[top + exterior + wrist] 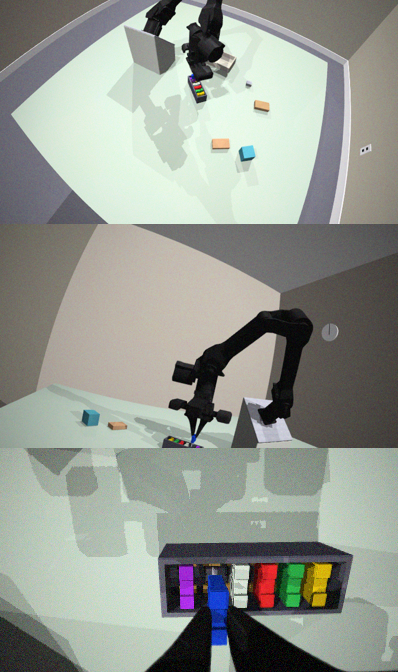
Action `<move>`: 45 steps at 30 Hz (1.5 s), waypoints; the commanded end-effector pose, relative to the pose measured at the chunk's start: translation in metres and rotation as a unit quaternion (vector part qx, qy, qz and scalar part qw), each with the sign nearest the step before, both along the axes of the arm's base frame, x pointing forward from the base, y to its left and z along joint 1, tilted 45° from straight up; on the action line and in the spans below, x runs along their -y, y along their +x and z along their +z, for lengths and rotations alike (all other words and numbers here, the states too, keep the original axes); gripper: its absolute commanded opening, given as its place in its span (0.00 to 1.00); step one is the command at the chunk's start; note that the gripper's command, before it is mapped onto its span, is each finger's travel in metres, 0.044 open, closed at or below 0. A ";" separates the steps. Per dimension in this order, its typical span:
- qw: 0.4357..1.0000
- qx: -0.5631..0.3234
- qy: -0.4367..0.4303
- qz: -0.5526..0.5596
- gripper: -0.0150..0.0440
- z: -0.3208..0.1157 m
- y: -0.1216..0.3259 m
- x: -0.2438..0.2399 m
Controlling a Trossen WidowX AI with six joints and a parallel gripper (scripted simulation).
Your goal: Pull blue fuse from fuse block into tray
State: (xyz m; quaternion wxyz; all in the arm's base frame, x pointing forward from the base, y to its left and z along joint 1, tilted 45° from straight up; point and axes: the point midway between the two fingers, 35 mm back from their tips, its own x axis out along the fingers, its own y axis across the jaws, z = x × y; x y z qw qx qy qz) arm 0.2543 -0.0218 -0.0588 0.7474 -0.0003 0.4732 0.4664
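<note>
The blue fuse [192, 75] [193, 438] [218, 598] is upright between my fingertips. My gripper [194, 436] [217, 614] is shut on it. The fuse's body is above the rim of the dark fuse block [201, 99] [166, 443] [260, 551], over the slot between the purple fuse [186, 587] and the white fuse [240, 586]. Whether its metal prongs clear the block is hard to tell. The red fuse [266, 585], green fuse [291, 585] and yellow fuse [319, 584] sit in the block. The pale tray [232, 63] is partly hidden behind the arm in the top view.
A tall grey wedge-shaped obstacle [145, 52] [239, 425] stands beside the arm. A small grey cube [248, 83] lies beyond the tray. Two orange-brown blocks [261, 105] [220, 143] and a teal cube [247, 152] [90, 418] lie farther from the arm's base.
</note>
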 end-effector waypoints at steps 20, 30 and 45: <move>1.000 0.001 -0.007 0.000 0.25 0.026 0.006 0.010; 1.000 0.000 -0.018 -0.001 0.25 0.069 0.032 -0.029; 1.000 0.003 -0.007 -0.001 0.25 0.142 0.043 -0.103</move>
